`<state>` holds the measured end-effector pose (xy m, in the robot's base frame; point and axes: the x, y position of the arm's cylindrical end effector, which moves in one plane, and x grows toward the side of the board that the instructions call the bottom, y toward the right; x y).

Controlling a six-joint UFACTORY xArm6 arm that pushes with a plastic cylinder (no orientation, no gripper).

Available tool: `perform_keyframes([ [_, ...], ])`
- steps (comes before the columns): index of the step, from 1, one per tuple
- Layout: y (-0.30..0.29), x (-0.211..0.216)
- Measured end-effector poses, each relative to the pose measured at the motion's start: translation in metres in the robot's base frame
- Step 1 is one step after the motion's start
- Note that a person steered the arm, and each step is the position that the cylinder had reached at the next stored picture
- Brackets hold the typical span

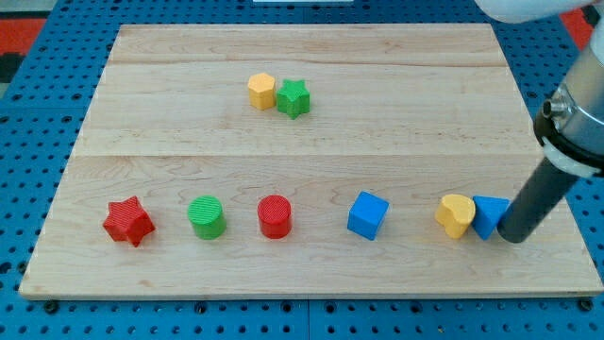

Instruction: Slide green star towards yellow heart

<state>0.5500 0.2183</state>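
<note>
the green star (293, 97) sits near the board's top edge, touching a yellow hexagon (261, 91) on its left; the yellow heart (456, 214) waits near the bottom right corner, and the tip (512, 234), a bare rod gripping nothing, presses a blue block (489, 216) beside that heart

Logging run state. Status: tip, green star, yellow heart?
My tip at view's right, against a blue block. Green star up top, touching yellow hexagon. Yellow heart beside blue block. Blue cube near path.

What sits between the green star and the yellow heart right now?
Bare board in the camera view: no block lies between the green star and the yellow heart. My tip is beyond the heart, beside a blue block.
</note>
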Motion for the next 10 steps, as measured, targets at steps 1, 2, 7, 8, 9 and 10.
perform_keyframes([
  [1, 0.000, -0.004],
  [2, 0.006, 0.004],
  [7, -0.144, -0.192],
  [8, -0.187, -0.224],
  [9, -0.221, -0.221],
  [10, -0.228, -0.175],
])
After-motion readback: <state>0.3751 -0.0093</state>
